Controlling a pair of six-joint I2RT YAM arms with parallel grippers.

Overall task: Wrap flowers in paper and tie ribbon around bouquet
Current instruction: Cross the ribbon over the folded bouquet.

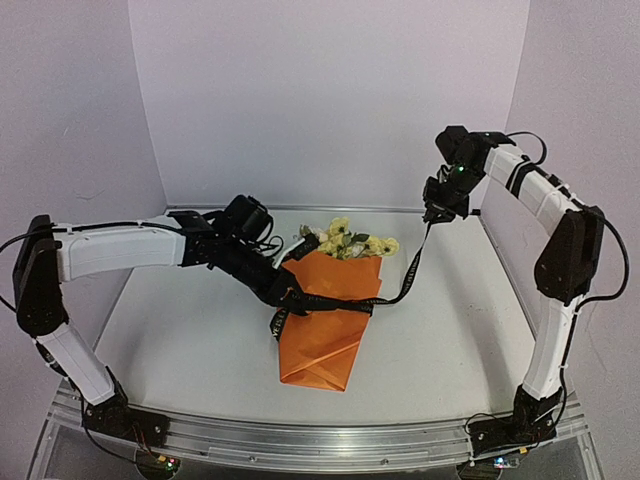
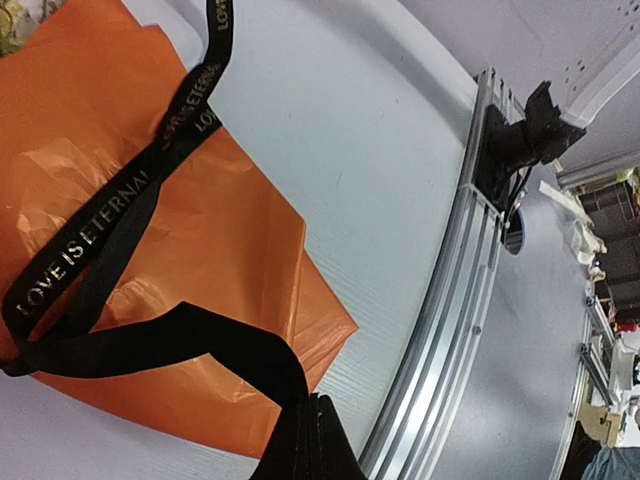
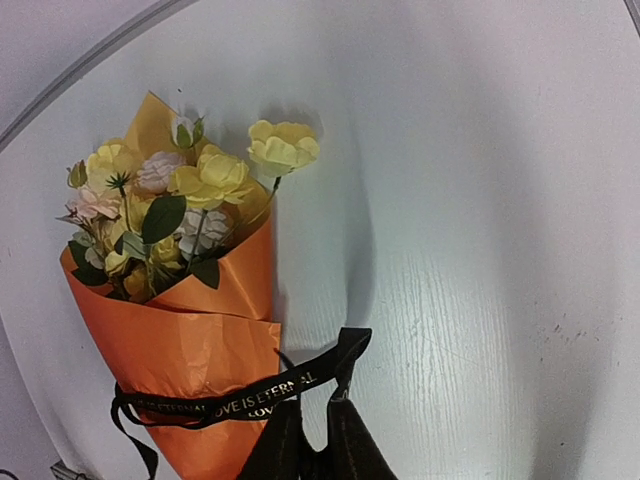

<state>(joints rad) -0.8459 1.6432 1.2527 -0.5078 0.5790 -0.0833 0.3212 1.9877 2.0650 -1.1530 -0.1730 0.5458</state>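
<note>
The bouquet lies mid-table: pale yellow flowers point(image 1: 350, 241) point(image 3: 170, 190) poke out of the far end of an orange paper point(image 1: 325, 325) point(image 3: 190, 350) point(image 2: 220, 250) cone. A black lettered ribbon point(image 1: 335, 301) point(image 3: 230, 393) point(image 2: 110, 230) runs across the cone. My left gripper point(image 1: 285, 296) point(image 2: 312, 402) sits at the cone's left edge, shut on one ribbon end. The other end rises to my right gripper point(image 1: 435, 213) point(image 3: 318, 408), high at the back right. Its fingers stand slightly apart, with the ribbon end still lying against one fingertip point(image 3: 345, 402).
An aluminium rail point(image 1: 320, 440) point(image 2: 450, 330) runs along the table's near edge, with the right arm's base point(image 2: 520, 140) bolted on it. White walls close in the back and both sides.
</note>
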